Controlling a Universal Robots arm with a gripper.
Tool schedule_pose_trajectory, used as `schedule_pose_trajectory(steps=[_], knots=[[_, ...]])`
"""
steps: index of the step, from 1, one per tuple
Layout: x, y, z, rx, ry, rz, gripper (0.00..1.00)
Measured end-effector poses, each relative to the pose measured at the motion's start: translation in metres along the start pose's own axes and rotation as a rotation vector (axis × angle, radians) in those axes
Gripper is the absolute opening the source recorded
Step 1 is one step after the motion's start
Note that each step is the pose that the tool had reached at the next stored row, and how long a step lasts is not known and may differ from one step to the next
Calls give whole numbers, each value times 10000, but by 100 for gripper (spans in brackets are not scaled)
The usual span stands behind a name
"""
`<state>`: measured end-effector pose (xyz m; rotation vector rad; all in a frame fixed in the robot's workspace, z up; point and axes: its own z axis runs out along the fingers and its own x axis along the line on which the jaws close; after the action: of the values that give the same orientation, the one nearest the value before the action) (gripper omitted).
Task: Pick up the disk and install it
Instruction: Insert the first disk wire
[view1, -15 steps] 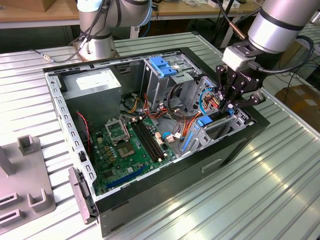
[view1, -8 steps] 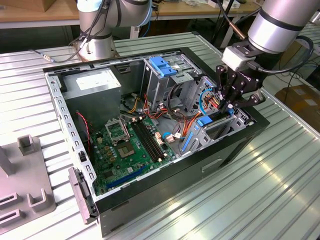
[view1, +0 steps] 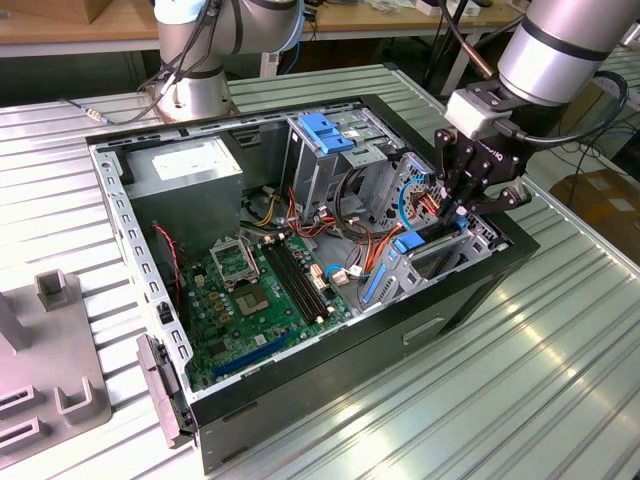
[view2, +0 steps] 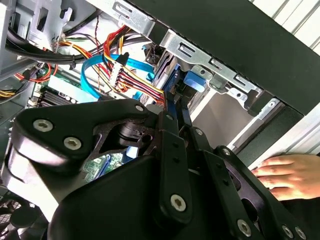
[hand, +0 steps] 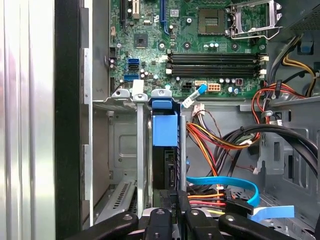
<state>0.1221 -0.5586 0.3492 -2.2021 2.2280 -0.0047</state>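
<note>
The disk (hand: 165, 167) stands on edge in a slot of the metal drive bay (hand: 125, 150) at the front corner of the open computer case (view1: 330, 400). Its dark body and blue end tab (hand: 165, 129) show in the first wrist view. My gripper (hand: 173, 198) reaches down into that bay, and its two black fingers (view2: 170, 130) are pressed close together on the disk's near edge. A thin blue rail (view2: 173, 90) of the disk runs out from between them. In the exterior view my gripper (view1: 455, 213) hangs over the case's right corner.
Bundles of red, yellow and orange wires (hand: 215, 142) and a flat blue cable (hand: 225, 182) lie right beside the bay. The motherboard (view1: 255, 290), a grey power-supply box (view1: 190, 165) and a blue-handled drive cage (view1: 325, 135) fill the case. A person's hand (view2: 285, 172) rests outside the case wall.
</note>
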Motion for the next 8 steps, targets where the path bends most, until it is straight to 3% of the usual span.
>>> schedule_pose_trajectory(steps=[8], knots=[[-1, 15, 22, 0, -4, 1, 17]])
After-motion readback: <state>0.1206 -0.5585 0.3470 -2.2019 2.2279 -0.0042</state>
